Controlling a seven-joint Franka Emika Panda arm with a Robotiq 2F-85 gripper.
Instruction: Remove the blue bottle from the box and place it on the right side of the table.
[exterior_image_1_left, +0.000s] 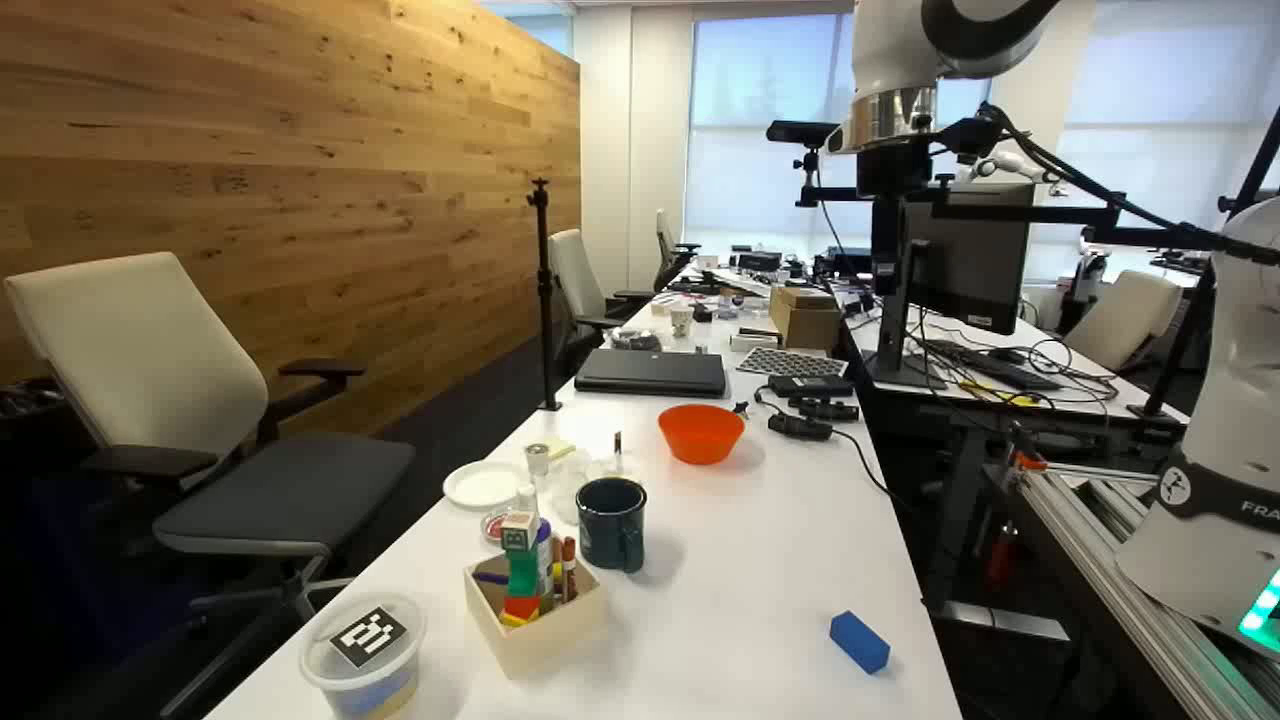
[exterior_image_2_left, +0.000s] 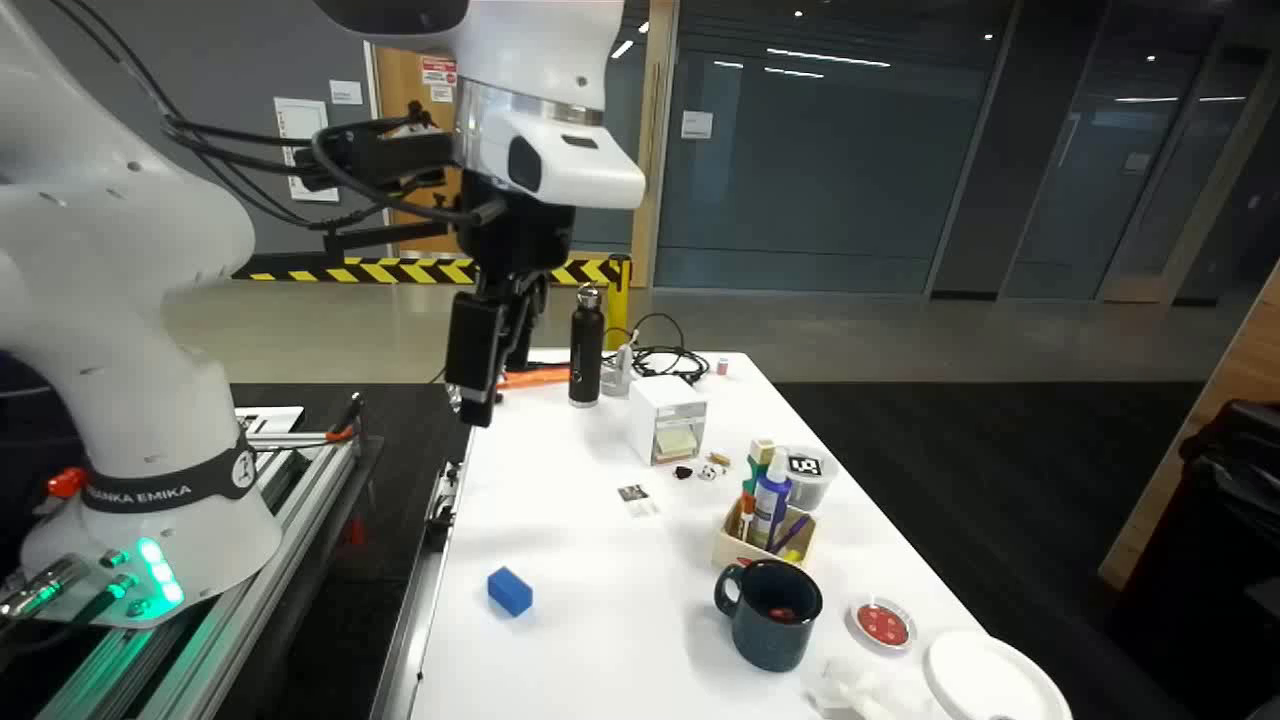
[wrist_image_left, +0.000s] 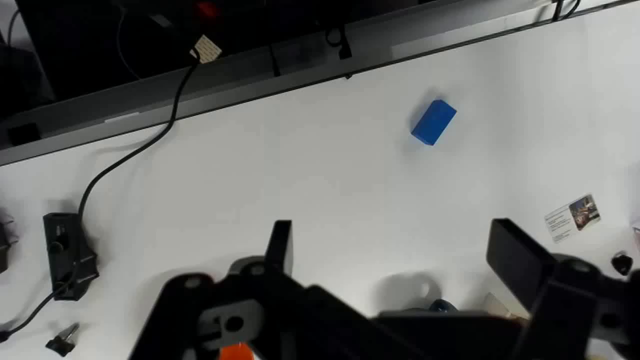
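The blue bottle is slender, blue-purple with a white tip, and stands upright in the box. In an exterior view it is partly hidden behind a green block. The light-wood box sits on the white table and also holds markers and blocks; its front wall shows in an exterior view. In the wrist view only a corner of the box shows; the bottle is hidden. My gripper is open and empty, fingers wide apart. It hangs high above the table, away from the box, in both exterior views.
A dark mug stands close beside the box. A patterned-lid container is on the box's other side. A blue block lies near the robot-side edge. An orange bowl, a laptop and a white dispenser stand farther along.
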